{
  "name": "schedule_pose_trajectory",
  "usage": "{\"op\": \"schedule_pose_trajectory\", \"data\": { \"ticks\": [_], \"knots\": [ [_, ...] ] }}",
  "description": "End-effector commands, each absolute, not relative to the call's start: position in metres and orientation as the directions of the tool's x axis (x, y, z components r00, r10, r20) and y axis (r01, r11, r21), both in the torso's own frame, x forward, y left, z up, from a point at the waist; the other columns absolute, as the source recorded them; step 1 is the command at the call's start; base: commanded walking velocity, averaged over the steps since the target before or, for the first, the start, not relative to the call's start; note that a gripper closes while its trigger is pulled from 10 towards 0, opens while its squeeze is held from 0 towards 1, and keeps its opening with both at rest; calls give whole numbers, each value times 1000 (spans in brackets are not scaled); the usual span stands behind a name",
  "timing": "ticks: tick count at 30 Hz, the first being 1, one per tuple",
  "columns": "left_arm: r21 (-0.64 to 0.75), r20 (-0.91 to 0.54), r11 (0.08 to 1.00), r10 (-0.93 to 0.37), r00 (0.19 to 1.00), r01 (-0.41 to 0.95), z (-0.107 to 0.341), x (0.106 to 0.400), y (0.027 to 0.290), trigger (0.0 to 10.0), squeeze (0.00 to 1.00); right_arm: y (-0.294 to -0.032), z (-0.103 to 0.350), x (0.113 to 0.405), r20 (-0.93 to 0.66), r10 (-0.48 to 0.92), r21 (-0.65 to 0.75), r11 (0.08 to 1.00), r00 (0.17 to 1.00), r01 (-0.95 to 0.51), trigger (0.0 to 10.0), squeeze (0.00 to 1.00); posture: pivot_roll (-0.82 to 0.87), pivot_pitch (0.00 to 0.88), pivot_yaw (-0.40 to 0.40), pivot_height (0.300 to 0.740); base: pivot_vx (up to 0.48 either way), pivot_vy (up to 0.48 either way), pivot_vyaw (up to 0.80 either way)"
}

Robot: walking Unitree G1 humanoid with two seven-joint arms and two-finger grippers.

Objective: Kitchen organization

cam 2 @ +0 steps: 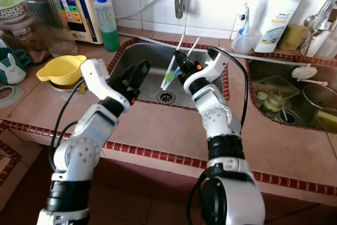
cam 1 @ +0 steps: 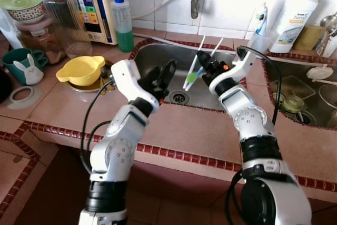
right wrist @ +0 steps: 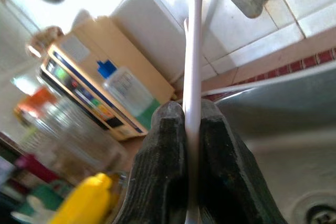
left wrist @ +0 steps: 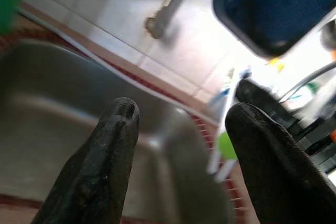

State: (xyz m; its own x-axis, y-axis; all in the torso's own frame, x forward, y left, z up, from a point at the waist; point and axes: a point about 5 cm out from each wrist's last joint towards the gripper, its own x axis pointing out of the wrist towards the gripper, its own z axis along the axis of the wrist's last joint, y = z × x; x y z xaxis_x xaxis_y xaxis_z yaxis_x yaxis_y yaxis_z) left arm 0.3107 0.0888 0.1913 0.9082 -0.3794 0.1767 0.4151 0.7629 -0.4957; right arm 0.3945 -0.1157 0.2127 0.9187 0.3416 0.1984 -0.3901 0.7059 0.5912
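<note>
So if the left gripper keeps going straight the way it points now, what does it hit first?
Probably the chopsticks held in the right gripper; they lie ahead of the open left gripper over the sink. Depth is unclear, so it may pass beside them.

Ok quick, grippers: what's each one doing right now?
Left gripper: open, empty, over the sink.
Right gripper: closed on two white chopsticks, held above the sink.

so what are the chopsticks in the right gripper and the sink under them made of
The chopsticks, clamped in the right gripper: likely plastic, smooth, glossy and white, with a green and blue piece partway along. The sink: apparently stainless steel, a dull brushed grey basin with soft reflections.
</note>
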Motion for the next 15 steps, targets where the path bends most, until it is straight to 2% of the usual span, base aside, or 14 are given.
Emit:
{"op": "schedule_pose_trajectory", "data": {
  "ticks": [1,2,3,5,6,7,8,11,12,13,14,15],
  "knots": [
    [-430,195,792,-388,901,434,195,305,89,10000,1000,-111,212,397,181,363,509,760,914,-403,1529,0,65,87,28,740,0,0,0],
    [-371,181,824,-387,904,428,190,300,93,10000,1000,-109,209,399,171,384,432,798,907,-420,431,0,76,88,28,740,0,0,0],
    [-341,173,836,-393,903,429,188,297,95,10000,1000,-108,207,399,161,399,384,817,903,-430,39,0,84,87,27,740,0,0,0],
    [-315,164,844,-403,900,435,185,293,95,10000,1000,-105,205,399,150,418,324,836,896,-444,275,0,87,87,27,740,0,0,0],
    [-313,161,845,-402,901,433,183,291,96,10000,1000,-104,203,399,139,428,286,846,893,-450,7882,0,94,87,27,740,0,0,0],
    [-313,159,846,-400,902,431,182,290,96,10000,1000,-102,202,399,133,434,264,851,891,-454,7882,0,94,87,27,740,0,0,0],
    [-283,156,858,-400,903,429,181,287,97,10000,1000,-98,199,399,111,456,129,874,883,-468,10000,0,102,86,26,740,0,0,0],
    [-190,145,886,-400,905,422,178,283,97,10000,1000,-87,193,396,76,506,-116,860,859,-496,10000,0,113,86,24,740,0,0,0],
    [-170,143,890,-401,905,422,177,282,97,10000,953,-85,191,395,69,516,-165,850,854,-501,10000,0,116,86,23,740,0,0,0],
    [-154,144,892,-406,902,426,177,281,97,10000,953,-83,190,395,66,530,-192,838,846,-510,10000,0,117,86,23,740,0,0,0],
    [-108,143,894,-419,897,435,176,278,96,10000,0,-79,186,392,46,555,-290,803,830,-521,10000,0,121,87,23,740,0,0,0],
    [-91,142,896,-421,896,435,176,277,96,10000,0,-78,184,392,39,566,-324,786,823,-526,10000,0,122,87,22,740,0,0,0]
  ]
}}
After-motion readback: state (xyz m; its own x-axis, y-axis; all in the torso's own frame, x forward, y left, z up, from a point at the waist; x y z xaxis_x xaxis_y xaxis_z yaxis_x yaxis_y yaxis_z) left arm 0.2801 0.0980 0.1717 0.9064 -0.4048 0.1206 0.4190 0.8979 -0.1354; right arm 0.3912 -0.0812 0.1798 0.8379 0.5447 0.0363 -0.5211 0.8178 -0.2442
